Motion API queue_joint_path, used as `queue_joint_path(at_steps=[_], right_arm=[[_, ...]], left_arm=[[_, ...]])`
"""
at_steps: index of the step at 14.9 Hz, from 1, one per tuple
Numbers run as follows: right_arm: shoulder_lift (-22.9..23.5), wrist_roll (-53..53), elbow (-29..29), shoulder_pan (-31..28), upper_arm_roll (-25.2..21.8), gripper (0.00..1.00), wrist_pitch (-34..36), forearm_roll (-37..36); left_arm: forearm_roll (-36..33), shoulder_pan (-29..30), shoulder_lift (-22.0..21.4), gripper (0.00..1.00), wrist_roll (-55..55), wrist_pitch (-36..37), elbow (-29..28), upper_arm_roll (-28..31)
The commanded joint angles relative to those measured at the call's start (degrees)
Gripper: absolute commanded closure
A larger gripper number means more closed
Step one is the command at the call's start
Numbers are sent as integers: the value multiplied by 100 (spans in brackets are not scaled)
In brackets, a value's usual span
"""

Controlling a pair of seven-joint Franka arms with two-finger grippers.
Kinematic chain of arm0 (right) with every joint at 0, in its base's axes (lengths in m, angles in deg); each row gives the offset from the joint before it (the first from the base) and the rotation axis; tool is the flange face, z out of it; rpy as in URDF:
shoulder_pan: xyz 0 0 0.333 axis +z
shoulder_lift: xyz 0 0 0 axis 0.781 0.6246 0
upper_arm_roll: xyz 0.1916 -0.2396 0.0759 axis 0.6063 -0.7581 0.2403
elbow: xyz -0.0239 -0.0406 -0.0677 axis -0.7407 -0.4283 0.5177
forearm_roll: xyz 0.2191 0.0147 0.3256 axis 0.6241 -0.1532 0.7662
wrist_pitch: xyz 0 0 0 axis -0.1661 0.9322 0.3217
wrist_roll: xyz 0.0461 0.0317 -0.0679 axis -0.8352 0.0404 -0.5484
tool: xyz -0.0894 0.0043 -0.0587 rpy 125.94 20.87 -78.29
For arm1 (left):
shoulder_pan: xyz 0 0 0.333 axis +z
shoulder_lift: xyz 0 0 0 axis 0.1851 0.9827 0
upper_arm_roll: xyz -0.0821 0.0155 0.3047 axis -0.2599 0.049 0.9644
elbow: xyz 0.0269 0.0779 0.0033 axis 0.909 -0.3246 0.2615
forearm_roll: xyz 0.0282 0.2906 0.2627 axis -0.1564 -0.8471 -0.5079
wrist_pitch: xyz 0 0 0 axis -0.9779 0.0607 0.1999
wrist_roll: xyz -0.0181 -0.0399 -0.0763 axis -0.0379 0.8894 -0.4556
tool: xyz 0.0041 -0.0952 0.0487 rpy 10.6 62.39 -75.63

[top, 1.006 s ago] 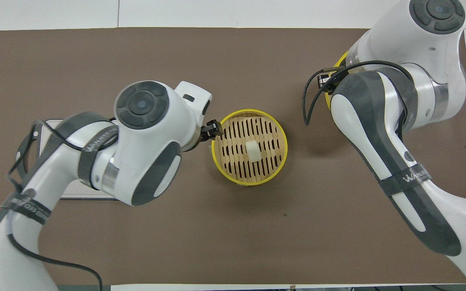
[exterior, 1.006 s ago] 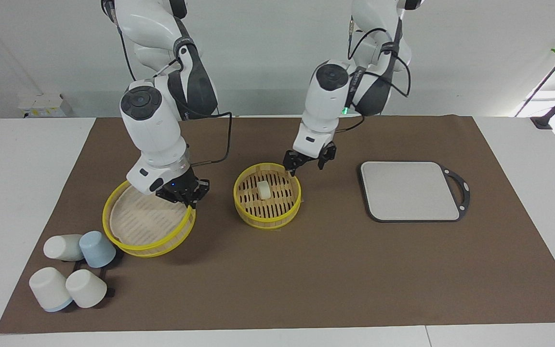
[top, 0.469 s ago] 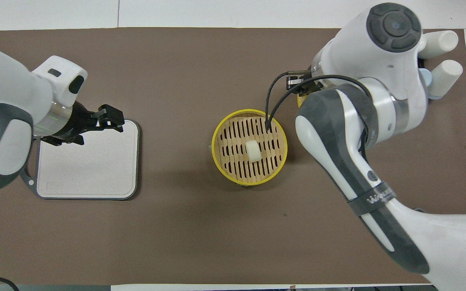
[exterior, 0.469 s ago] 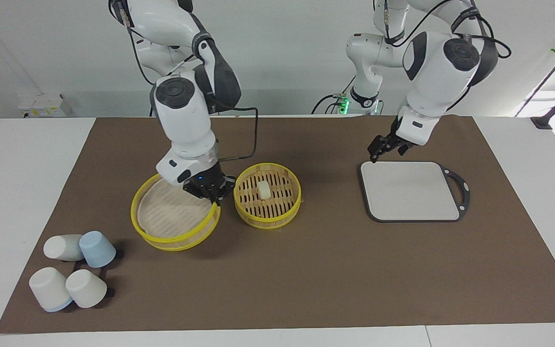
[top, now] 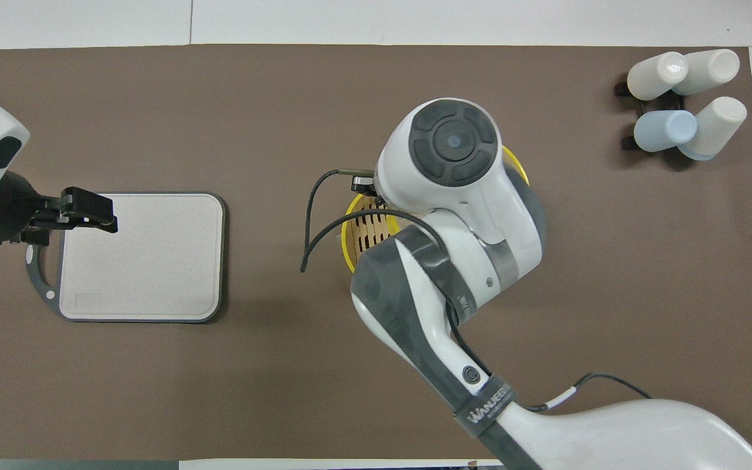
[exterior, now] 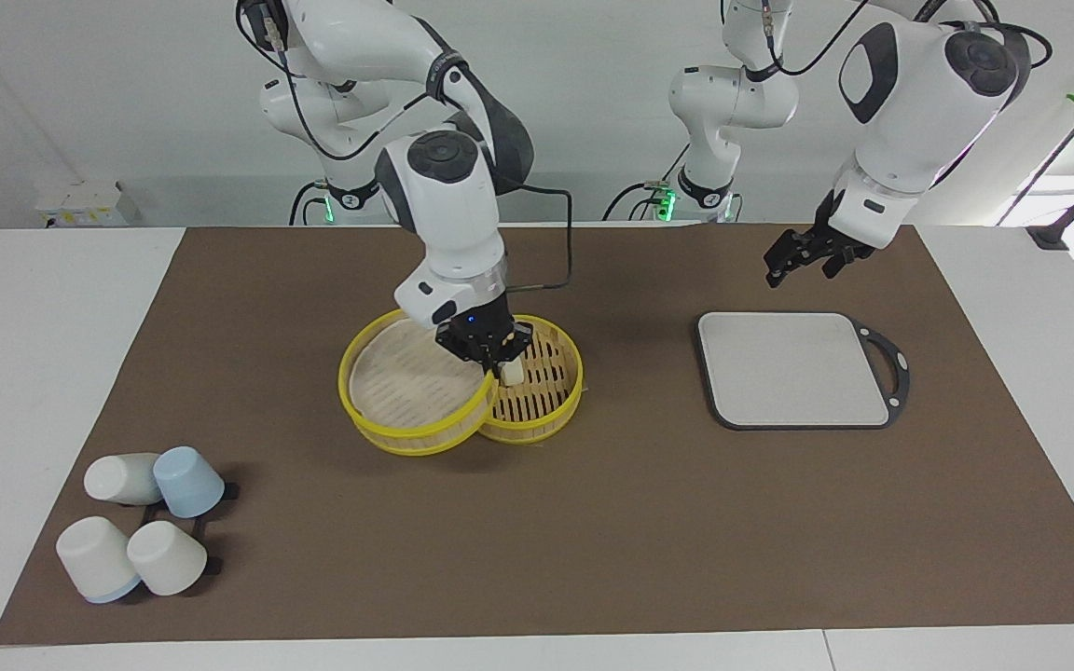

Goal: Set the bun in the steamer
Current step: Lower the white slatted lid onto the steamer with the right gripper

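Observation:
The steamer basket (exterior: 557, 408) stands mid-mat, and the bun (exterior: 514, 372) lies on its slatted base, partly hidden by my right gripper. My right gripper (exterior: 486, 358) is shut on the rim of the yellow-rimmed lid (exterior: 406, 384). It holds the lid tilted, overlapping the basket's edge toward the right arm's end. In the overhead view the right arm hides the bun, and only a slice of the basket (top: 364, 227) shows. My left gripper (exterior: 805, 258) is open and empty, raised over the mat by the grey board; it also shows in the overhead view (top: 91, 211).
A flat grey board (exterior: 793, 368) with a black handle lies toward the left arm's end and also shows in the overhead view (top: 144, 261). Several white and pale-blue cups (exterior: 141, 517) lie at the right arm's end, farther from the robots, also seen from overhead (top: 683, 91).
My right gripper has carried the lid from beside the cups across to the steamer, where it now overlaps the rim. My left gripper has left the steamer and risen by the grey board.

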State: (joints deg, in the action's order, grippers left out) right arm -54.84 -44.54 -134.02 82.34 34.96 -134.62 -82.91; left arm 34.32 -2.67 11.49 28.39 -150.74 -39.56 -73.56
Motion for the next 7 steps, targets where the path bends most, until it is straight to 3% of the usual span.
queue_joint_path(at_steps=[1, 4, 7], right_arm=[[133, 492, 8, 301, -35, 100, -90, -44], [528, 985, 430, 670, -62, 100, -29, -193], [547, 977, 431, 671, -53, 100, -72, -290]], left_arm=[[-278, 60, -213, 0, -366, 312, -19, -56], [-314, 69, -371, 0, -552, 480, -10, -48], [-393, 95, -398, 0, -587, 506, 34, -48]])
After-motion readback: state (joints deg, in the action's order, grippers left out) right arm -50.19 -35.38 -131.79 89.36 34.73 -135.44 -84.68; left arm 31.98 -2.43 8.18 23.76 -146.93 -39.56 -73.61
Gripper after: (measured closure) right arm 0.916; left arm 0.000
